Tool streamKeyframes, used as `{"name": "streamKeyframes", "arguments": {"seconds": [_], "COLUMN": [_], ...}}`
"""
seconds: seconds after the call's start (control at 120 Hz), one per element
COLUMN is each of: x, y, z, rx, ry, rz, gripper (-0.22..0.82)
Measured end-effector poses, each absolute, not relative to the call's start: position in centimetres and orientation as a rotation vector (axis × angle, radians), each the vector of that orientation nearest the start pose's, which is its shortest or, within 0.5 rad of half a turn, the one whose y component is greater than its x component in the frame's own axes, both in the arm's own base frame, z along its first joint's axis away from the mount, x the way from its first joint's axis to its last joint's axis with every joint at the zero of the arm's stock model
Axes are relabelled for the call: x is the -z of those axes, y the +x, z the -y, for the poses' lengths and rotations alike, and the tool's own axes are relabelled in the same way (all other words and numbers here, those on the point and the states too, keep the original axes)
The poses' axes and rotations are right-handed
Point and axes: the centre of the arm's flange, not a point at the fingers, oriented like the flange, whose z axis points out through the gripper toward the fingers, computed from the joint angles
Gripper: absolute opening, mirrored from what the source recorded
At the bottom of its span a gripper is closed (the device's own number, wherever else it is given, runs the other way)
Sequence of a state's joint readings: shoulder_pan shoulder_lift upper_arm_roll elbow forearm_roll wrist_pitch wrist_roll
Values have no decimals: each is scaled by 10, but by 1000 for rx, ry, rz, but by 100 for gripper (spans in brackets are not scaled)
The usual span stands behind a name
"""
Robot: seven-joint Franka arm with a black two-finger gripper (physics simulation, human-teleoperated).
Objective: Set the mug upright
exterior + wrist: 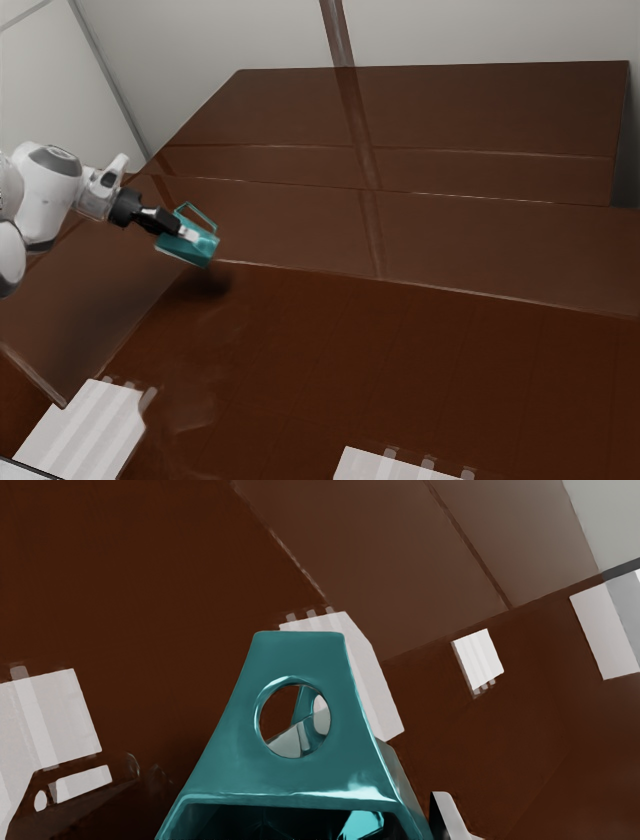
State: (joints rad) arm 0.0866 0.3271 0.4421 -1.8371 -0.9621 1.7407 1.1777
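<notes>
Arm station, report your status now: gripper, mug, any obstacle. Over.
Gripper closed on mug. Mug tilted, held above table, not yet set upright. No obstruction seen. Over.

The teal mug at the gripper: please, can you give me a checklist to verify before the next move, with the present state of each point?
1. Mug held by the gripper: ok, it hangs from it.
2. Mug lifted off the table: ok, a dark shadow lies below it in the exterior view.
3. Mug upright: not ok, it is tilted.
4. Mug set down on the table: not ok, it is in the air.
5. Grip firm enough for turning: cannot tell.
</notes>
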Motion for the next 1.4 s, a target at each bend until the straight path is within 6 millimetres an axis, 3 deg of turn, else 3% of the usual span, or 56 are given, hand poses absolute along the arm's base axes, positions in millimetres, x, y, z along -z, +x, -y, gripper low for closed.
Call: {"name": "streamKeyframes", "arguments": {"seconds": [0.1,0.225,0.342,0.525,0.95,1.133,1.25,1.308,1.4], "x": [-385,-412,-414,-395,-329,-328,-335,-346,-385], "y": [588,621,636,641,643,645,646,647,646], "z": [-210,-171,-144,-136,-126,-125,-125,-125,-129], "rx": [-422,-363,-248,-100,31,9,-15,-44,-116], "ry": [2503,2699,2830,2954,3035,3050,3062,3070,3089], "rz": [501,810,1019,1090,920,858,831,819,801], "gripper": [-17,-17,-17,-17,-17,20,36,42,47]}}
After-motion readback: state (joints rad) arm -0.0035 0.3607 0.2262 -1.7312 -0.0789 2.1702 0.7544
